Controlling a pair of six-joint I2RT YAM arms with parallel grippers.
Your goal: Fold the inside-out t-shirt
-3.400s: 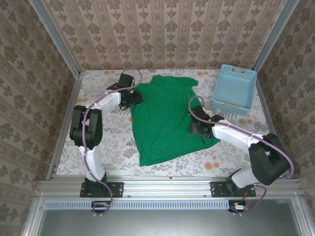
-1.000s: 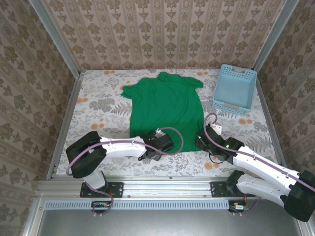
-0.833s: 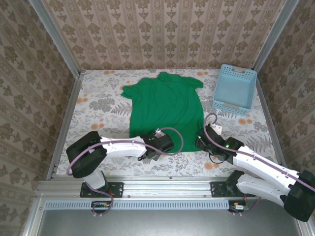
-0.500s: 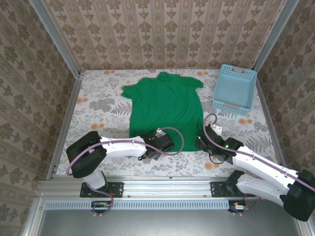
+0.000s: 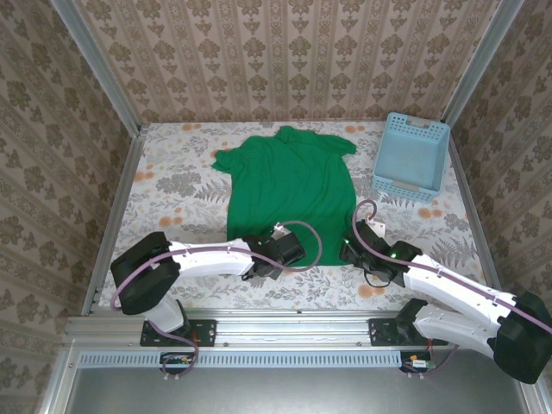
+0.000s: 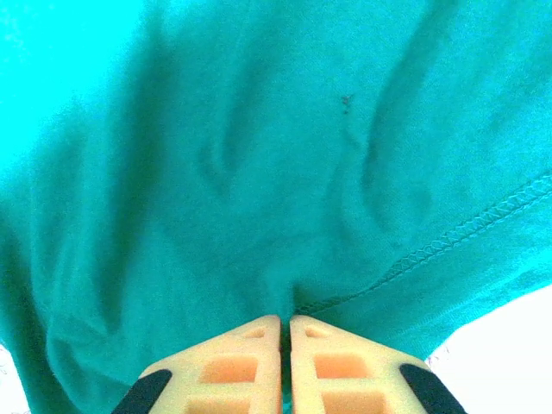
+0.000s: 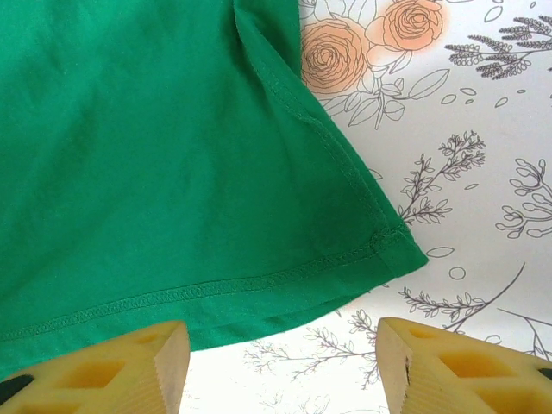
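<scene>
My left gripper (image 6: pixel 285 324) has its jaws pressed together, pinching the near hem of the green t-shirt (image 5: pixel 289 185); the cloth puckers at the tips. My right gripper (image 7: pixel 285 349) is spread wide and holds nothing, poised over the t-shirt's near right corner. The t-shirt lies flat in the middle of the desk (image 5: pixel 172 203), collar away from me. A blue basket (image 5: pixel 412 159) sits far right, with bare desk to the left.

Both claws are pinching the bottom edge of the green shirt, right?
Only the left gripper is shut on the hem of the green t-shirt. The right wrist view shows the right gripper open at the hem's corner, gripping nothing.
</scene>
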